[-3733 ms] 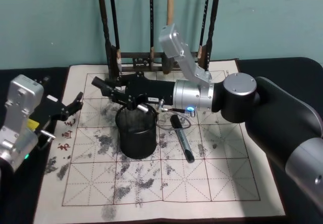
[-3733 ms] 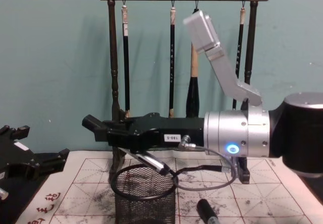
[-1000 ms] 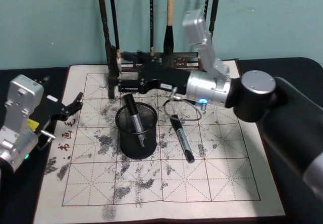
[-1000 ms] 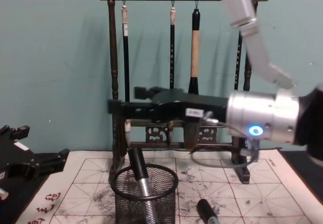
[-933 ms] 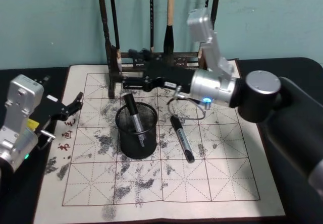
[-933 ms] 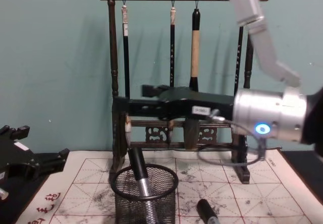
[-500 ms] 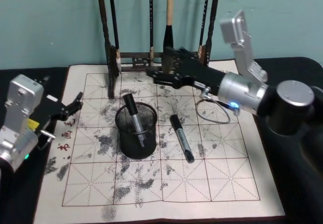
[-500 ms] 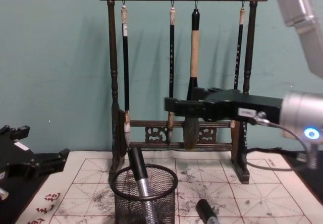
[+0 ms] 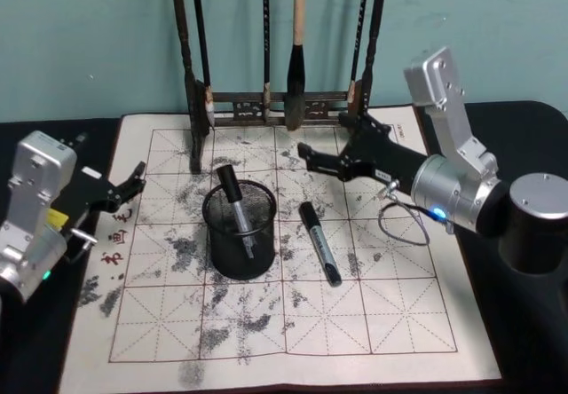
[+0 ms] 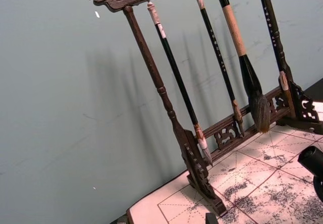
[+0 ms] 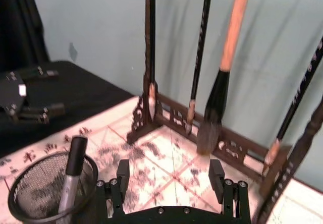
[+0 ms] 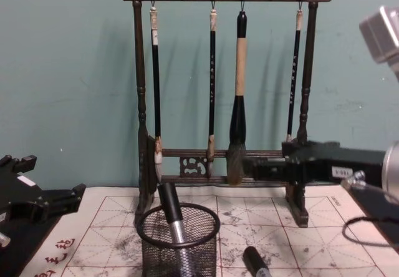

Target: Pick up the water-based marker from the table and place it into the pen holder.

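The black wire-mesh pen holder (image 9: 217,243) stands on the practice mat, and a black-capped water-based marker (image 9: 234,206) leans inside it, cap up. The chest view shows the same pen holder (image 12: 156,252) and marker (image 12: 169,209), as does the right wrist view: pen holder (image 11: 35,196), marker (image 11: 75,158). A second dark marker (image 9: 319,243) lies flat on the mat just right of the holder. My right gripper (image 9: 330,138) hovers open and empty to the right of and behind the holder, near the brush rack. My left gripper (image 9: 115,168) is parked open at the mat's left edge.
A tall dark wooden brush rack (image 9: 275,106) with several hanging brushes stands along the back of the mat. The ink-stained grid mat (image 9: 399,305) covers the black table. A loose cable (image 9: 399,221) loops under my right wrist.
My right gripper, which held the marker over the holder 3.7 s ago, has let it drop in and drawn back to the right, open and empty. The left arm is unmoved.
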